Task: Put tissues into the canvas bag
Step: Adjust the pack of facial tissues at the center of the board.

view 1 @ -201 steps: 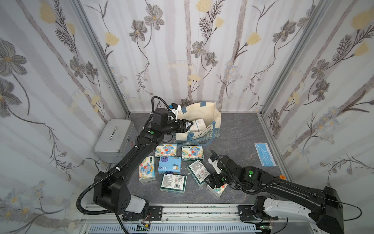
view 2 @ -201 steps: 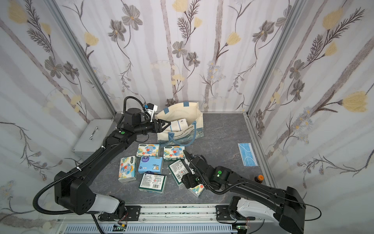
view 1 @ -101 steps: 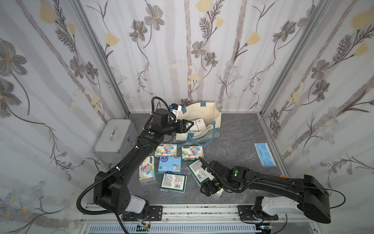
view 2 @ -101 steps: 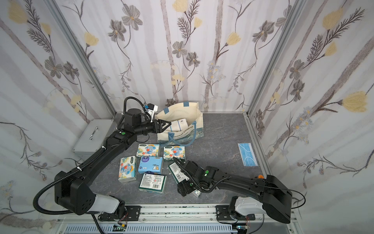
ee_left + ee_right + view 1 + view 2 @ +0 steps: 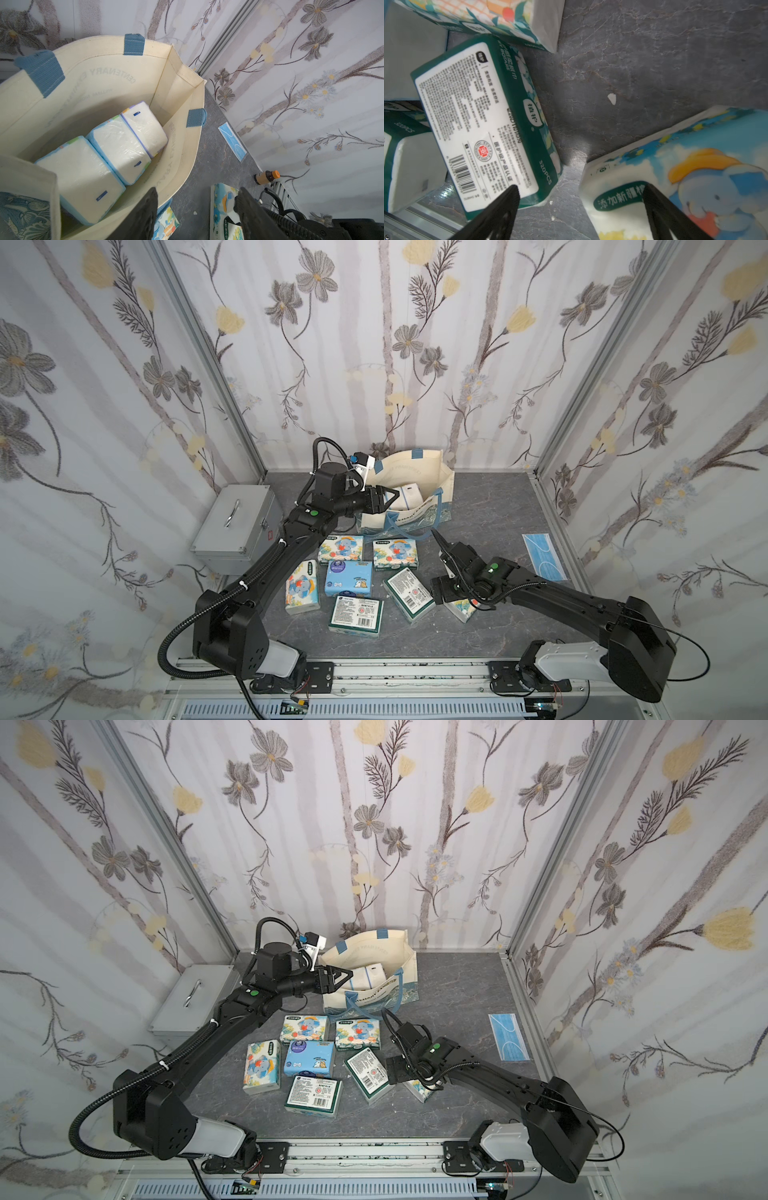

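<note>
Soft plastic-wrapped tissues (image 5: 118, 145) (brick-shaped) sit inside boxy canvas bag (image 5: 104, 68).

Left claw (image 5: 197, 190) spread, raised; right claw (image 5: 579, 187) spread wide, low.

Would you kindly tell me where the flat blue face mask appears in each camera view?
In both top views: the face mask lies flat on the grey floor beside the right wall.
Left wrist: on the floor between the canvas bag and the wall, short of the brown bottle.
Right wrist: not in it.
Shared landmark: the canvas bag, in all views but the right wrist's.
</note>
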Motion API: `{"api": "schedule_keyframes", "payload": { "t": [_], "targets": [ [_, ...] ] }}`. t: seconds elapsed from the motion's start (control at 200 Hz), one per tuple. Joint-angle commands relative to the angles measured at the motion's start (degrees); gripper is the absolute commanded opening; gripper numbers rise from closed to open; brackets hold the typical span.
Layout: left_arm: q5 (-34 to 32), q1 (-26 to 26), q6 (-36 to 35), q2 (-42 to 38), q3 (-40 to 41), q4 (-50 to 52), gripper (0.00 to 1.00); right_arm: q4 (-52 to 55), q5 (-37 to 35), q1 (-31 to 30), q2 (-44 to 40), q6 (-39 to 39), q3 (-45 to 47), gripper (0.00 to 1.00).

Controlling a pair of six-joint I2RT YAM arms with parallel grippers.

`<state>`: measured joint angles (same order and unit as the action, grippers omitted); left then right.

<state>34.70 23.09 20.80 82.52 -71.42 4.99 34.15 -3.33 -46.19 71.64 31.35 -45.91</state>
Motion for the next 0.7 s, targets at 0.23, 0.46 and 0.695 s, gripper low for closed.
{"api": "schedule_keyframes", "payload": {
  "t": [0.23,0.46,0.695],
  "targets": [
    [0.0,8.05,-8.23,-3.65,0.23,0.28,0.63,10.05,-4.5,8.31,-21.49,6.29,9.13,0.73],
    [-0.43,18.12,-16.08,-1.62,-1.11,5.15,0.63,9.73,1.05,8.05,-29.12,10.6,17.19,0.09],
    [-2.15,25.17,-19.93,4.38,-5.15,12.64,0.63,2.1,3.84,7.35,-23.89,13.19,21.2,0.04]
  ]
}}
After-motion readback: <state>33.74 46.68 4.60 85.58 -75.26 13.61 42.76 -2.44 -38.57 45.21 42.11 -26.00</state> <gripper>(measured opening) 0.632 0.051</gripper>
